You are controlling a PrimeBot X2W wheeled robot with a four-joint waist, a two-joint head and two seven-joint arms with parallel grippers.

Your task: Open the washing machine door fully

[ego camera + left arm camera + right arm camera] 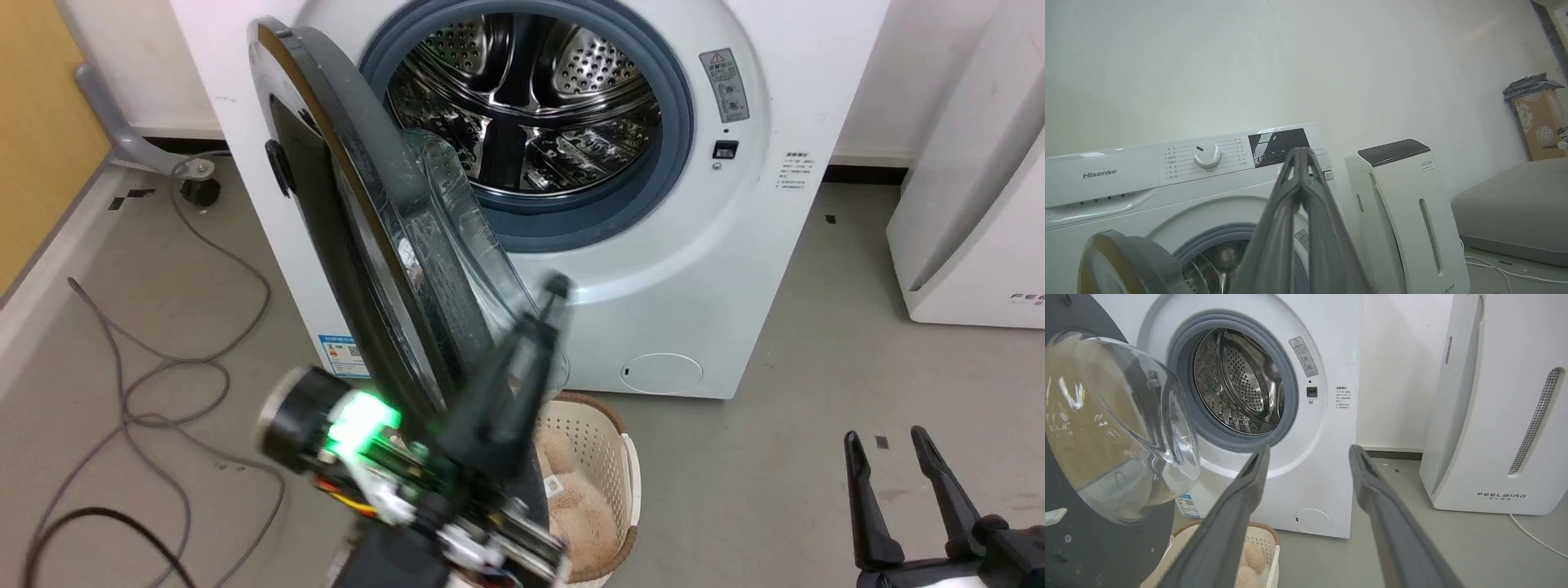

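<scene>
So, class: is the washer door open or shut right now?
Open. The door stands swung out from the washer front, edge-on to the head camera, leaving the drum uncovered.

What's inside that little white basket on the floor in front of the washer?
The basket holds a fluffy beige bundle, perhaps a plush toy or towel. The left gripper covers the basket's left side in the head view, so anything else inside is hidden.

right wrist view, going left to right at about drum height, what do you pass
washing machine door swung open, glass bowl bulging → steel drum inside its grey rubber ring → warning sticker → white air purifier
</scene>
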